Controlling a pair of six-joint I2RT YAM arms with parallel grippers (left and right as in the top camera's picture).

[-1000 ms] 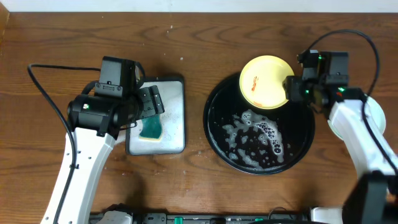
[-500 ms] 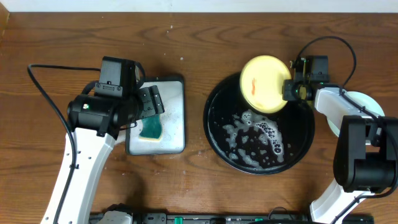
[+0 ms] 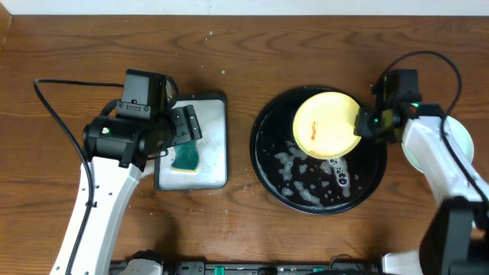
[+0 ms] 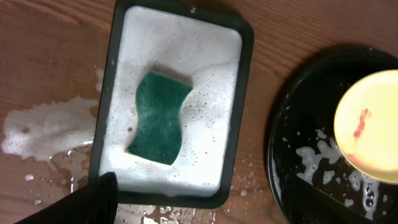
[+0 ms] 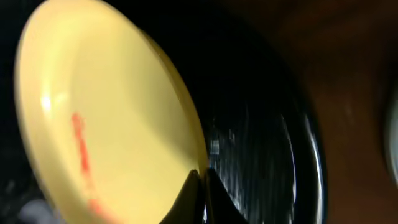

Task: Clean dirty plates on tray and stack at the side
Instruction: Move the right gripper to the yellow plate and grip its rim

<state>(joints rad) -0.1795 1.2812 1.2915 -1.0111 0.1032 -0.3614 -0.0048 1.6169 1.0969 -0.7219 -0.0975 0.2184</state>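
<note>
The right gripper (image 3: 361,122) pinches the yellow plate (image 3: 325,126) by its rim, tilted, red smear showing, above the foamy black tray (image 3: 267,164). The left gripper (image 3: 187,130) hangs spread and empty over the sponge (image 4: 158,118) in a soapy small tray (image 3: 214,164).

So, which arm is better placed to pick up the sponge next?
Left. The left claw hangs over the small tray, close to the green sponge, while the right claw is shut on the yellow plate above the black tray.
</note>
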